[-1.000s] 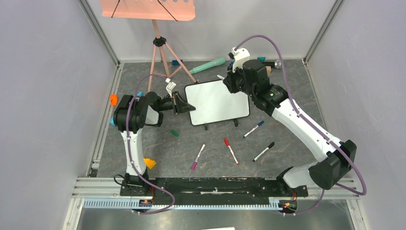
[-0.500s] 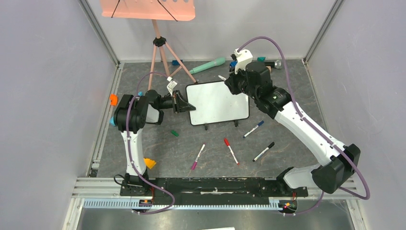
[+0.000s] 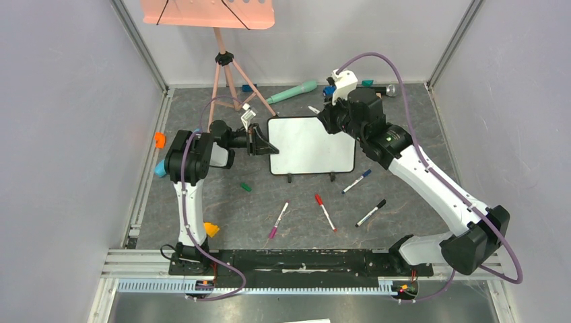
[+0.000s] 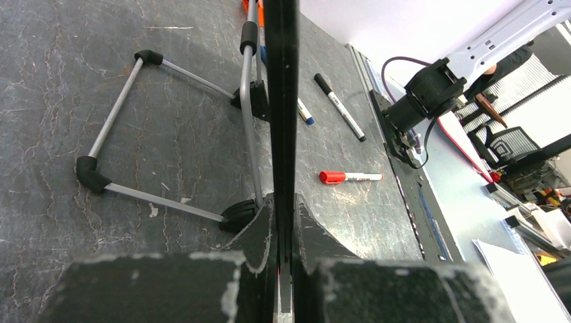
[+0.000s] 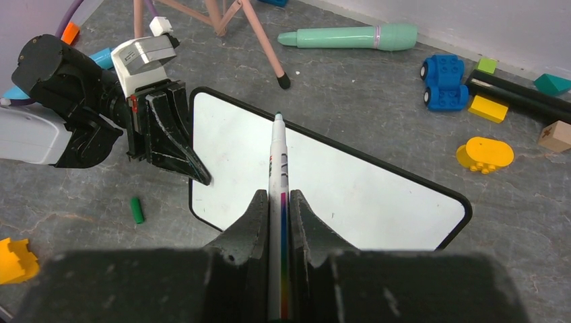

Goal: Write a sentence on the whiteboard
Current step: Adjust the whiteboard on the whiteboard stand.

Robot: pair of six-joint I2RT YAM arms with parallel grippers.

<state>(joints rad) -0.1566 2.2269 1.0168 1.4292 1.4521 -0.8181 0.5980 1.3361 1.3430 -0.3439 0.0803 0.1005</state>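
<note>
The whiteboard (image 3: pixel 311 145) stands tilted on its little feet mid-mat, its face blank white; no sentence shows on it. My left gripper (image 3: pixel 264 144) is shut on the board's left edge. In the left wrist view the board (image 4: pixel 281 101) runs edge-on between the closed jaws (image 4: pixel 284 222). My right gripper (image 3: pixel 326 121) hovers at the board's upper right corner, shut on a white marker (image 5: pixel 277 161) with a rainbow stripe. The marker's uncapped tip points at the board (image 5: pixel 337 188) near its top edge; whether it touches is unclear.
Loose markers lie in front of the board: blue (image 3: pixel 356 181), black (image 3: pixel 371 212), red (image 3: pixel 326 212), magenta (image 3: pixel 278 221). A green cap (image 3: pixel 246 187) lies to the left. A pink tripod stand (image 3: pixel 225 67), a teal cylinder (image 3: pixel 291 91) and toy blocks (image 5: pixel 442 72) sit behind.
My left gripper has turned the whiteboard slightly, so that it sits straighter in the top view. The right gripper with the marker has shifted slightly right, staying at the board's upper corner.
</note>
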